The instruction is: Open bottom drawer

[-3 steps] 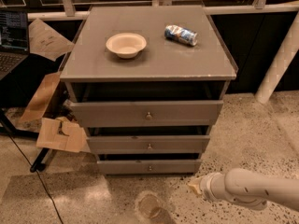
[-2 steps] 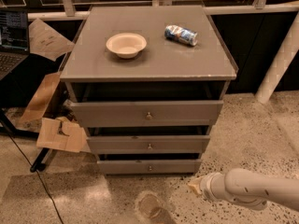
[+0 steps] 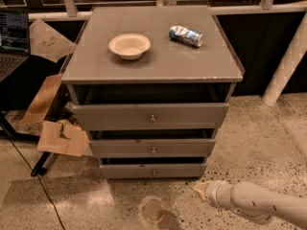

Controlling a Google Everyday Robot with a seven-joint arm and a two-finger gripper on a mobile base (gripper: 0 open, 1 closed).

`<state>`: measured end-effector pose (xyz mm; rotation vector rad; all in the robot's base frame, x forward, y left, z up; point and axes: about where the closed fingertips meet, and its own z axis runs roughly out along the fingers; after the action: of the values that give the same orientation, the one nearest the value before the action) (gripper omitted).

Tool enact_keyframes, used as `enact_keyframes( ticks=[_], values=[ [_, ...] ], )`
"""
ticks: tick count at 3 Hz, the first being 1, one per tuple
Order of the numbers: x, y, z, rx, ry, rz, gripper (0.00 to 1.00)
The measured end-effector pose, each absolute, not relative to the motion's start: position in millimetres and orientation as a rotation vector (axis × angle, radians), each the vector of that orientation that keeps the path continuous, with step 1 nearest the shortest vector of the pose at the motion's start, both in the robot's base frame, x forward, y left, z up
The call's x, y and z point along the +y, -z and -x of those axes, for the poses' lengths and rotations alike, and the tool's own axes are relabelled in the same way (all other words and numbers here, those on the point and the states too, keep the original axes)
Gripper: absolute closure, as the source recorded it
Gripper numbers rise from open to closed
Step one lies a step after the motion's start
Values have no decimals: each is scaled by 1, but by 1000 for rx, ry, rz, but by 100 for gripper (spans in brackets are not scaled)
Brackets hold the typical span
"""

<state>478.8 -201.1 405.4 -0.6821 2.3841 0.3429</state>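
The bottom drawer [image 3: 152, 170] is the narrowest, lowest grey front of the cabinet, with a small round silvery knob [image 3: 154, 172] at its centre. It sits a little forward of the cabinet frame, with a dark gap above it. My gripper [image 3: 199, 189] is the pale tip of the white arm [image 3: 249, 202] coming in from the lower right. It hangs low over the floor, to the right of and slightly below the bottom drawer's right end, apart from it and from the knob.
Above are the mid-sized drawer [image 3: 152, 147] and the widest top drawer [image 3: 149, 115]. A beige bowl [image 3: 129, 45] and a crushed can [image 3: 185, 35] lie on the cabinet top. Cardboard pieces [image 3: 62, 138], a cable and a laptop [image 3: 13, 37] are at left. A white post [image 3: 287, 63] stands at right.
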Motion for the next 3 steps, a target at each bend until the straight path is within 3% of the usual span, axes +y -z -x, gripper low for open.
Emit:
enact_keyframes(
  ticks=[3],
  values=[
    [-193,-327,-564,2264,-454,762,100]
  ],
)
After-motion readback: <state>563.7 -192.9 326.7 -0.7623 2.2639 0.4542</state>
